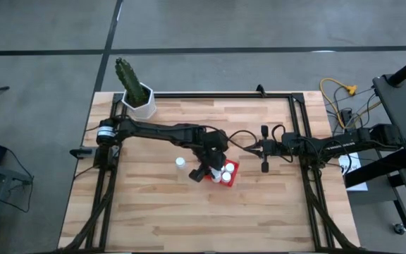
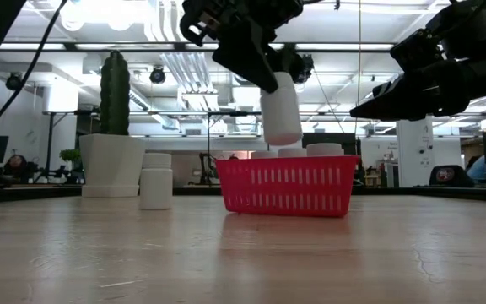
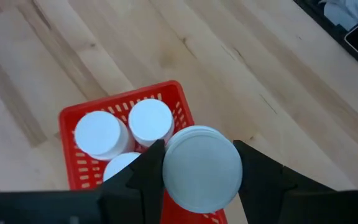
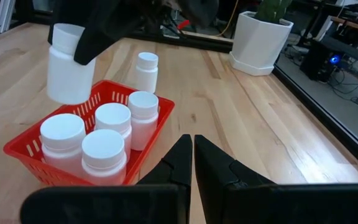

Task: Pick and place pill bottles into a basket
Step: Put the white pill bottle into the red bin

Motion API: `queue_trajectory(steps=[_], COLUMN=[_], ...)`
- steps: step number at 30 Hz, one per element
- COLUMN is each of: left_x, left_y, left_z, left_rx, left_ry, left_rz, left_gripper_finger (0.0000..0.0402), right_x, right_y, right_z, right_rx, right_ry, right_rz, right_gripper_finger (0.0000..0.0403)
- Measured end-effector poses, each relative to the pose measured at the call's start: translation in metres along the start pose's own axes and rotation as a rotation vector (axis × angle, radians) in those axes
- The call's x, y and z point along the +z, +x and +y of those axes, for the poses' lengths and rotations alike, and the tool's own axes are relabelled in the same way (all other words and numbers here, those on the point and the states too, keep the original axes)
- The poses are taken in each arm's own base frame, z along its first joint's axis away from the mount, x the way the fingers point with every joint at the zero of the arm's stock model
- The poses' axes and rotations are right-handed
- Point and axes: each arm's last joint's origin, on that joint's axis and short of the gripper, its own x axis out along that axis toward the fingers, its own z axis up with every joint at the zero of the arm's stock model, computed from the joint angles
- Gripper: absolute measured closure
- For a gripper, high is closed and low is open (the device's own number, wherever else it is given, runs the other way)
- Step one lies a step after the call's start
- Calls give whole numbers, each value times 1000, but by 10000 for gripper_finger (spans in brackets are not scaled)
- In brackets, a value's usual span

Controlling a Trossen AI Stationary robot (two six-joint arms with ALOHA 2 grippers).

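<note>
Both arms are black with a matte finish and are built from slim tubes joined by thicker, rounded joints. A thin black cable runs in loops along each arm. The left tool (image 3: pixel 197 186) has two broad, flat, angular black fingers. The right tool (image 4: pixel 193 163) has two narrower black fingers with slanted edges.

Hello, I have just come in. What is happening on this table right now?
The left gripper holds one pill bottle in its jaws, in the air above the red basket. Four bottles already stand in the basket. One more bottle waits on the table outside the basket, just to the left of it. The right gripper hangs shut beside the basket and holds nothing.
</note>
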Motion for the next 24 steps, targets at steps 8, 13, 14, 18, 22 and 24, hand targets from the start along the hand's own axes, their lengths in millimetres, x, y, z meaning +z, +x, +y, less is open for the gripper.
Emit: queue_trajectory(steps=[8,13,14,18,22,24], left_x=[-10,-12,-13,-16,-20,-20], left_y=[11,15,16,21,26,26], left_z=[0,2,3,7,10,11], left_rx=[-14,-14,-14,-12,-16,-11], left_ry=[3,18,18,13,6,7], left_rz=[-9,-7,-2,3,16,14], left_gripper_finger=[259,259,259,259,259,259], right_x=[0,0,0,0,0,0], right_y=[0,0,0,0,0,0], right_z=[0,0,0,0,0,0], right_rx=[0,1,0,1,2,1], right_ry=[-2,2,2,3,5,5], right_rz=[0,0,1,0,1,1], right_gripper_finger=[394,394,394,394,394,394])
